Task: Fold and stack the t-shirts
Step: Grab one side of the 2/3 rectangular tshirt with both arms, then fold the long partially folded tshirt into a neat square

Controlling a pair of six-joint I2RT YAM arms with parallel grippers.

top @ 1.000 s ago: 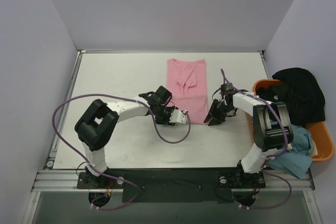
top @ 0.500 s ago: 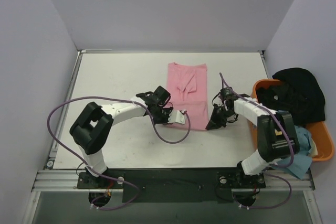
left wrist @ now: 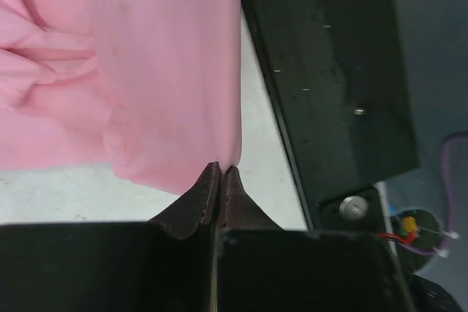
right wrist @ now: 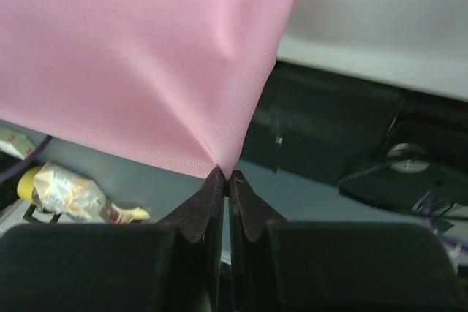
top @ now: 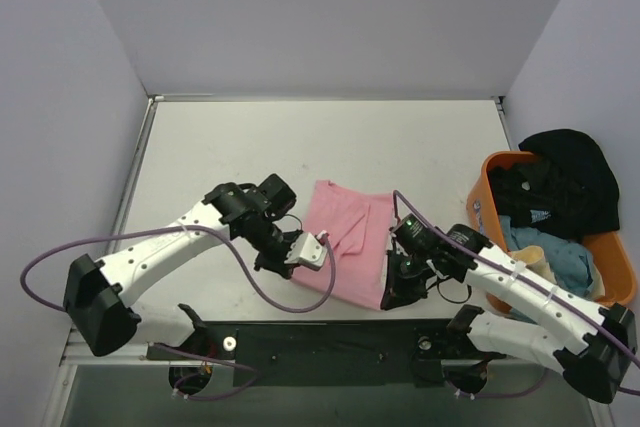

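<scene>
The light pink t-shirt [top: 347, 244] lies folded lengthwise near the table's front edge. My left gripper [top: 300, 269] is shut on its near left corner, and the pink cloth [left wrist: 146, 71] runs away from the closed tips [left wrist: 221, 169] in the left wrist view. My right gripper [top: 390, 297] is shut on the near right corner, and the cloth [right wrist: 146, 56] hangs taut from the closed tips [right wrist: 223, 173] over the table's edge. A black t-shirt [top: 565, 177] and a light blue t-shirt [top: 565, 262] lie in the orange tub [top: 620, 292] at the right.
The black mounting rail [top: 340, 342] runs along the near edge, right under both grippers. Grey walls close in the table at the back and sides. Purple cables [top: 250, 287] loop from the left arm over the table.
Both grippers have pulled the pink t-shirt from the middle of the table toward the near edge. Both arms have stretched out lower in the view.
</scene>
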